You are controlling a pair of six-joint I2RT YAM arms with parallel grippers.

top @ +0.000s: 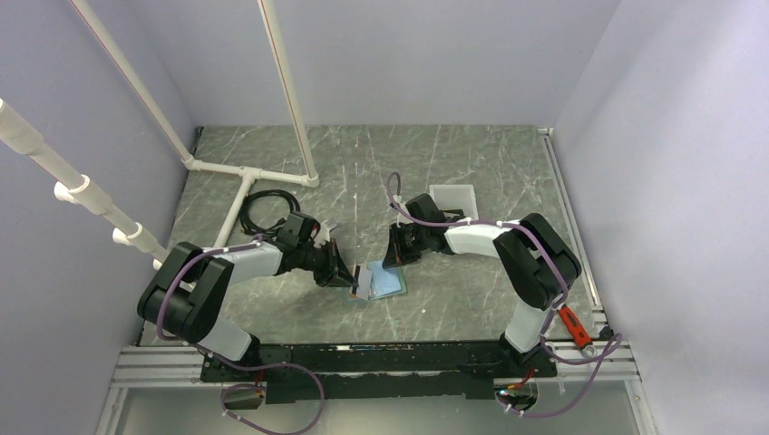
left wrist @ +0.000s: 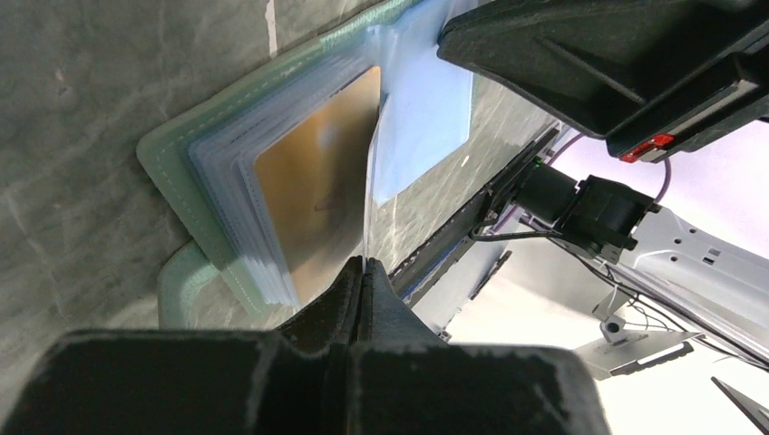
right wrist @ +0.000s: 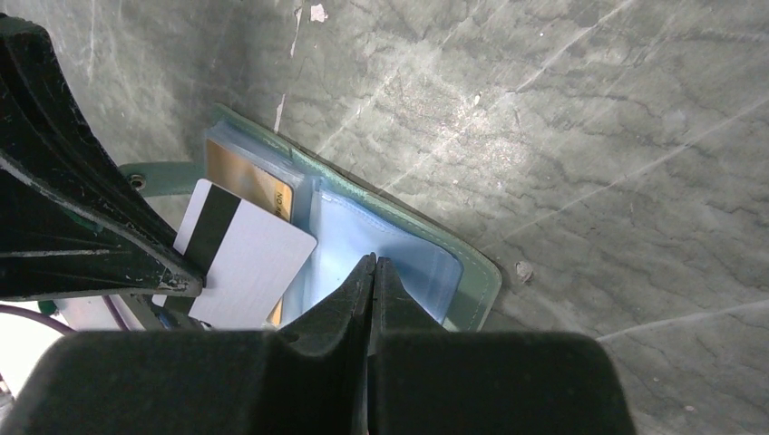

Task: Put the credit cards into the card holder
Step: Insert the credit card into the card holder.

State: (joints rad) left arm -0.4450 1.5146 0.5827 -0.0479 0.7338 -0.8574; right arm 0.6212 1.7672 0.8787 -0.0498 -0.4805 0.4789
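The card holder (top: 390, 285) lies open on the table, light blue inside with a sage-green rim (right wrist: 478, 275). An orange-yellow credit card (left wrist: 317, 190) sits in its left-hand slots (right wrist: 247, 184). My left gripper (left wrist: 365, 265) is shut on the pale credit card (right wrist: 247, 263), which has a black stripe and is seen edge-on (left wrist: 371, 195) in the left wrist view. It holds that card tilted over the orange one (top: 364, 282). My right gripper (right wrist: 374, 261) is shut, with its tips down on the blue right half (top: 396, 258).
A white open-fronted bin (top: 453, 201) stands behind the right gripper. A black cable coil (top: 267, 210) and a white pipe frame (top: 245, 172) lie at the back left. A red-handled tool (top: 573, 324) rests by the right arm's base.
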